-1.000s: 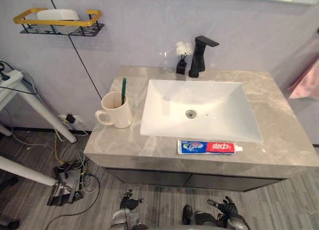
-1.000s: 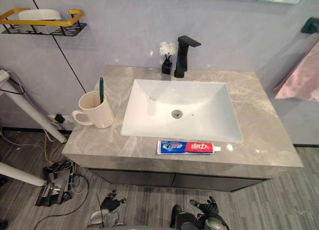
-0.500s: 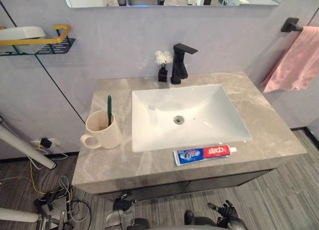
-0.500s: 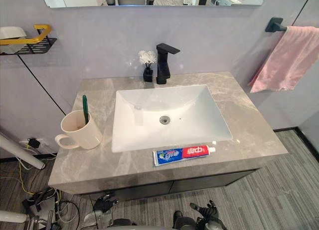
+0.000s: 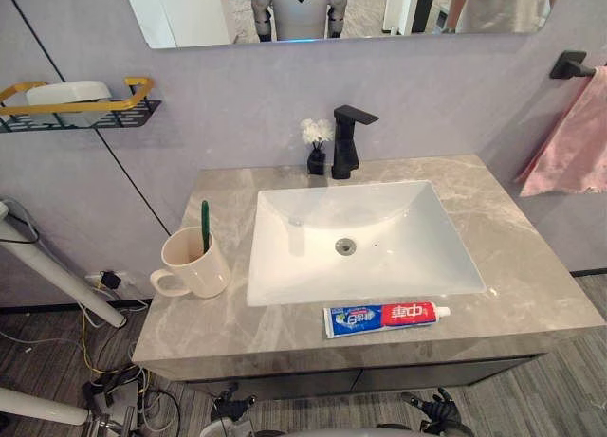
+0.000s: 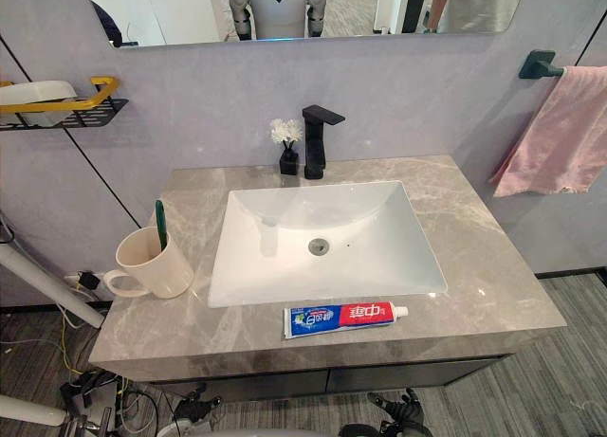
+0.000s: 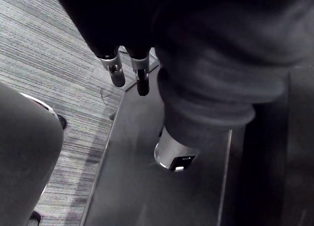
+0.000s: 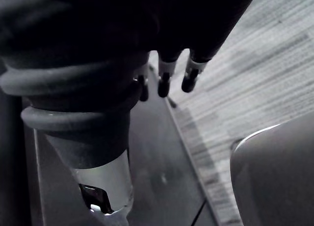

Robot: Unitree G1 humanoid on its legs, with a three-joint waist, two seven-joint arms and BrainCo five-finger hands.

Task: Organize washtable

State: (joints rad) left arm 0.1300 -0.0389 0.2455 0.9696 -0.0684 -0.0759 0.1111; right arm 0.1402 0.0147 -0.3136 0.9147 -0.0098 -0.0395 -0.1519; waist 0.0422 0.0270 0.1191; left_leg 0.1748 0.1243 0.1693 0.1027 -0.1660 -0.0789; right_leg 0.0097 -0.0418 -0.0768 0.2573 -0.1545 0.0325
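Note:
A blue, white and red toothpaste tube (image 5: 384,317) lies flat on the grey marble counter (image 5: 531,266), along the front edge of the white sink (image 5: 379,252). Left of the sink stands a cream mug (image 5: 194,264) with a green toothbrush (image 5: 204,227) upright in it. Both hands hang low in front of the cabinet, below the counter: my left hand (image 5: 228,420) and my right hand (image 5: 436,410). The left wrist view shows relaxed fingers (image 7: 117,71) holding nothing. The right wrist view shows its fingers (image 8: 189,76) just as loose and empty.
A black faucet (image 5: 346,141) and a small black vase of white flowers (image 5: 316,148) stand behind the sink. A wall shelf with a white soap dish (image 5: 81,98) hangs at the left, a pink towel (image 5: 574,148) at the right. White stand legs (image 5: 57,281) and cables lie lower left.
The camera has swung and tipped up, so more of the mirror and the towel show. The tube, mug and toothbrush have not moved. Both hands stay low.

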